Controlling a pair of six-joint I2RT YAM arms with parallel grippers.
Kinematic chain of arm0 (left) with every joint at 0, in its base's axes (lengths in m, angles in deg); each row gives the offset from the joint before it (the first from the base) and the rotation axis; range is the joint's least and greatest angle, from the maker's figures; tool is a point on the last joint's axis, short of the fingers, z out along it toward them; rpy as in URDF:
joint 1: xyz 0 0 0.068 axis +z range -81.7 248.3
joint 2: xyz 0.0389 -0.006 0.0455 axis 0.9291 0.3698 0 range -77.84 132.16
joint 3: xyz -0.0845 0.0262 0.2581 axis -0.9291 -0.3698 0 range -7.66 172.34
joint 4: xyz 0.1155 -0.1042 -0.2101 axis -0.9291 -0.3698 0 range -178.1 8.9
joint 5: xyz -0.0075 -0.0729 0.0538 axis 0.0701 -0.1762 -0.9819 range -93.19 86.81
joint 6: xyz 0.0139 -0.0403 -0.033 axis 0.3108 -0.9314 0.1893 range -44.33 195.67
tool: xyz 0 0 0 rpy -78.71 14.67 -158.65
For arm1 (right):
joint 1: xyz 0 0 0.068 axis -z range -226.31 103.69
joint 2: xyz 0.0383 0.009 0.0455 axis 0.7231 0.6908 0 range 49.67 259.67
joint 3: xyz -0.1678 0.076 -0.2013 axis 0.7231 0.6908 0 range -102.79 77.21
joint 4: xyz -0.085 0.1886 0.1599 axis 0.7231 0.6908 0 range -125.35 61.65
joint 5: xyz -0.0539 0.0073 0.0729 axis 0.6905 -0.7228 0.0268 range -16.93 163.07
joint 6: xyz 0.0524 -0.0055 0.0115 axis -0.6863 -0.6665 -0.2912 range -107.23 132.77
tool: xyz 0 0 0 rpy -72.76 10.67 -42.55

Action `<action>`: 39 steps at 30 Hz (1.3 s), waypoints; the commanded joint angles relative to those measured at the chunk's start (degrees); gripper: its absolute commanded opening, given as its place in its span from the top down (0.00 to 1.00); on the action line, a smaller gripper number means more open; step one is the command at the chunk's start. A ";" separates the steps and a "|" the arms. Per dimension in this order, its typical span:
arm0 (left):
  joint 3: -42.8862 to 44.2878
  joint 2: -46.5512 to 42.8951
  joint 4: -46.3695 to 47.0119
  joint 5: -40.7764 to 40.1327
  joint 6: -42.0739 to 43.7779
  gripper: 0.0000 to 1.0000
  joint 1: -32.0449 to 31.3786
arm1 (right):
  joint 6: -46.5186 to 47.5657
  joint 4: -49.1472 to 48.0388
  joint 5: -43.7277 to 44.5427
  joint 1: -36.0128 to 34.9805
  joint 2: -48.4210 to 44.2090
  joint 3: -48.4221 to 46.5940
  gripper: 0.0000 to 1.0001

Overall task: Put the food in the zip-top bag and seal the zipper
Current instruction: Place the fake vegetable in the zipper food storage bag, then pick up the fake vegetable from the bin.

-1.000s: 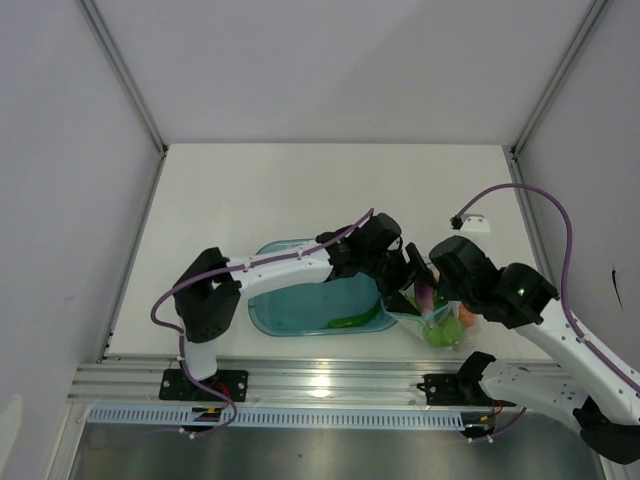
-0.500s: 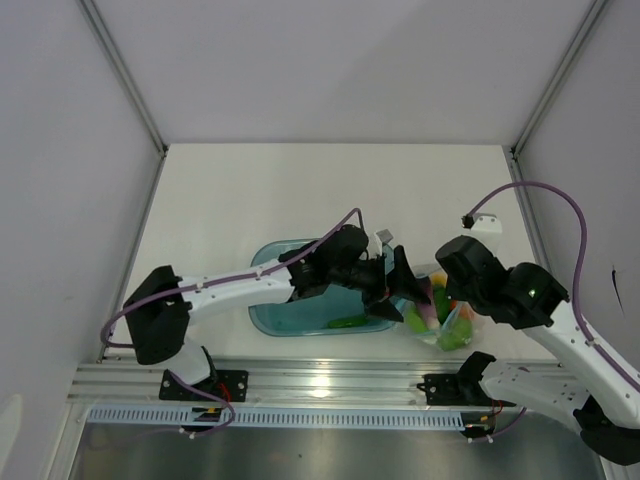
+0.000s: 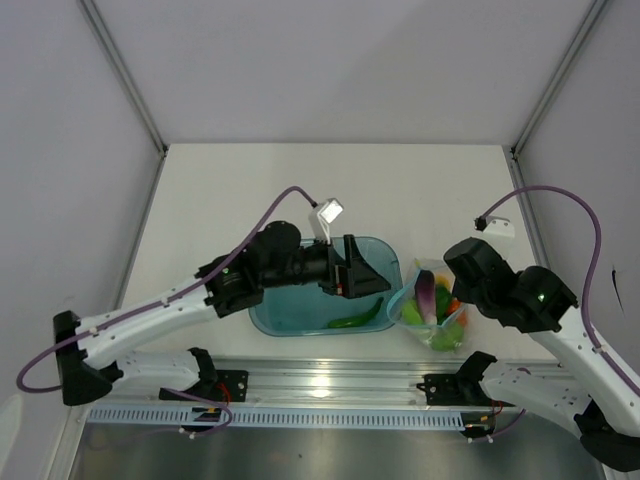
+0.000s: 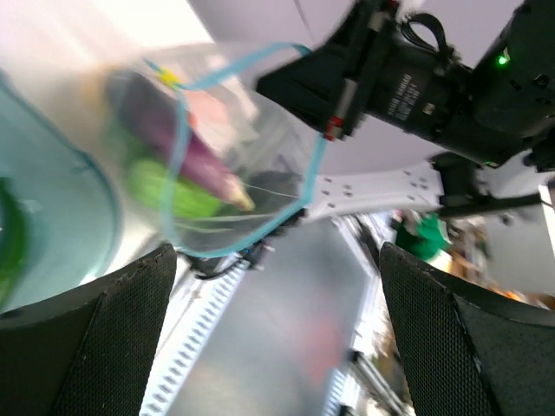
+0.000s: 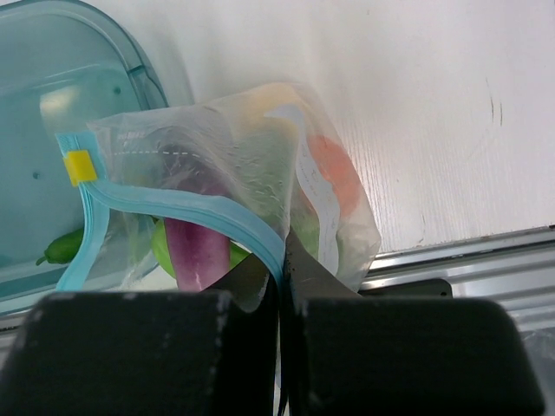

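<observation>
The zip-top bag [image 3: 432, 310] is clear, and its teal zipper [image 5: 186, 212] gapes open. My right gripper [image 5: 282, 260] is shut on that strip at the right edge of the mouth. Inside lie a purple eggplant [image 5: 189, 247], green round fruit [image 4: 169, 189] and an orange-red piece [image 5: 334, 173]. A dark green chili [image 3: 356, 320] lies in the blue tub [image 3: 290, 318]. My left gripper [image 3: 372, 275] hangs open and empty over the tub, left of the bag. In the left wrist view its fingers [image 4: 87, 347] frame the bag's mouth [image 4: 234, 156] from a distance.
The tub's right rim [image 5: 143, 74] sits close beside the bag. An aluminium rail [image 3: 320, 385] runs along the table's near edge, just below the bag. White walls enclose the table on three sides. The right arm's cable [image 3: 560, 200] loops over the right side.
My left gripper opened fully and drew back left from the bag's mouth to above the tub. The right gripper kept its hold on the bag.
</observation>
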 commanded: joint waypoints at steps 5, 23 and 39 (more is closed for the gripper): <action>-4.53 -7.33 -12.86 -7.73 11.95 0.00 8.60 | 0.33 0.18 0.96 0.28 -0.70 -2.26 1.00; 7.15 24.05 -27.55 -12.89 32.69 0.14 13.56 | 4.73 -2.63 -0.88 0.37 -2.10 -1.21 1.00; 7.95 31.52 -23.06 -5.78 39.72 0.16 8.28 | 5.52 -2.64 -1.50 0.37 -3.16 -1.74 1.00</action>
